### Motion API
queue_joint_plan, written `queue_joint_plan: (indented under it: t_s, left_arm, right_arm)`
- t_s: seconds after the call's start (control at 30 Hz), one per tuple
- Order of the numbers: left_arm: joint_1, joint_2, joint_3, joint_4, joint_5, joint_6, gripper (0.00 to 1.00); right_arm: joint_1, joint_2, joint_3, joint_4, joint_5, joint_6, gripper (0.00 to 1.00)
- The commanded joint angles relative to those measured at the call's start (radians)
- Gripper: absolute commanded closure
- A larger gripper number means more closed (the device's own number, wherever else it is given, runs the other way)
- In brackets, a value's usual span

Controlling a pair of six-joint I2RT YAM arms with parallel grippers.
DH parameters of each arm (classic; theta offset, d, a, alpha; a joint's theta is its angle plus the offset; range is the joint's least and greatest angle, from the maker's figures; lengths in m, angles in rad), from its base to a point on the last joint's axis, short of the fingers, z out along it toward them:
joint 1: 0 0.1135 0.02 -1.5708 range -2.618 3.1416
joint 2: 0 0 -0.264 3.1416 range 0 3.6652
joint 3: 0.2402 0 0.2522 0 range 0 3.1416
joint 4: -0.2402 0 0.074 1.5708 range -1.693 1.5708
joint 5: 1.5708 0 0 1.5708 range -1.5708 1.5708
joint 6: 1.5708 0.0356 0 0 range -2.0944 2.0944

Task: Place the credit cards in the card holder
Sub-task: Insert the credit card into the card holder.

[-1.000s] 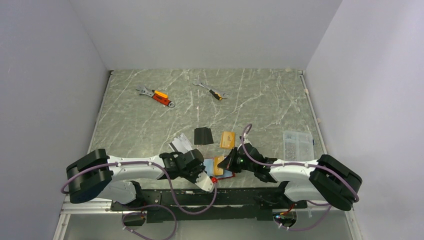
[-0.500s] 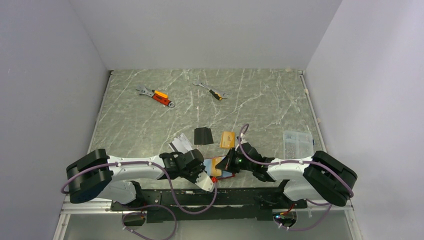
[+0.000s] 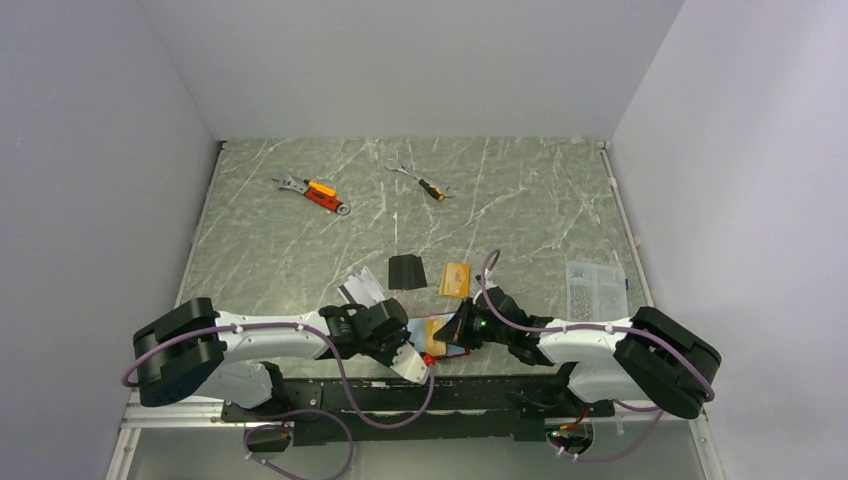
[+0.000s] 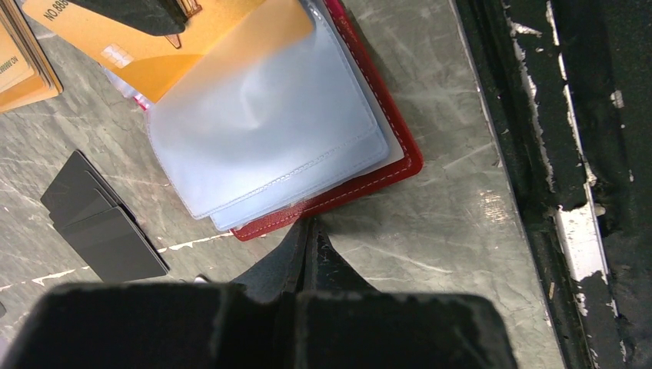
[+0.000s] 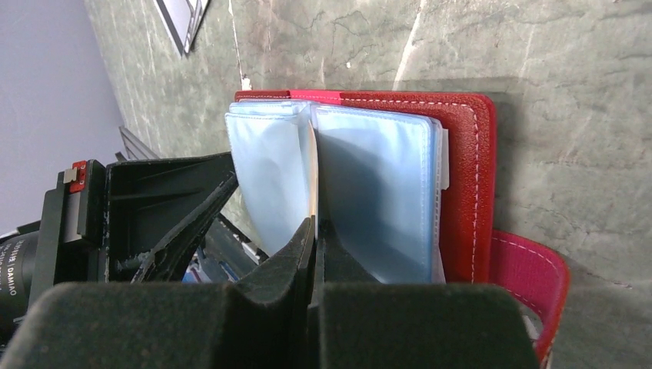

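Observation:
The card holder (image 4: 380, 173) lies open at the table's near edge, red cover down, pale blue pockets (image 5: 384, 192) up, snap tab (image 5: 530, 277) to one side. My right gripper (image 5: 315, 227) is shut on an orange credit card (image 4: 184, 46), which sits partly inside a pocket and shows edge-on in the right wrist view. My left gripper (image 4: 307, 227) is shut, its tips touching the holder's red edge. From above, both grippers meet at the holder (image 3: 447, 352). More orange cards (image 3: 455, 278), black cards (image 3: 405, 270) and silver cards (image 3: 362, 292) lie just beyond.
Two wrenches (image 3: 312, 192) (image 3: 425, 183) lie at the far side. A clear plastic box (image 3: 595, 288) sits at the right. A black metal rail (image 4: 584, 154) runs along the table's near edge, close to the holder.
Almost nothing differs. The right gripper with the orange card has shifted very slightly at the holder; the left arm has stayed put.

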Motion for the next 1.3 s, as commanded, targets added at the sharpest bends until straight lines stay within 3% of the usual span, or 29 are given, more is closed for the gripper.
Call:
queue_joint_plan:
  t_s: [0.0,0.57,0.8,0.97,1.1,1.27]
  left_arm:
    - [-0.008,0.035,-0.029,-0.053,0.021,-0.011,1.0]
    - [-0.006,0.036,0.003,-0.058,0.009,0.007,1.0]
    - [0.014,0.038,0.015,-0.065,0.009,0.021,1.0]
    - [0.03,0.02,0.007,-0.061,0.014,0.027,1.0]
    - [0.04,-0.007,0.002,-0.059,0.022,0.027,1.0]
    - [0.044,-0.028,-0.001,-0.051,0.023,0.031,1.0]
  right_arm:
    - [0.006,0.023,-0.033,-0.118,-0.024,-0.028,1.0]
    - [-0.014,0.173,0.045,-0.065,-0.138,-0.132,1.0]
    - [-0.02,0.127,0.088,-0.251,-0.106,-0.189,0.99]
    - [-0.02,0.06,0.097,-0.355,-0.069,-0.198,0.67]
    - [-0.019,0.02,0.123,-0.431,-0.035,-0.206,0.56]
    - [-0.018,0.028,0.198,-0.527,-0.008,-0.228,0.5]
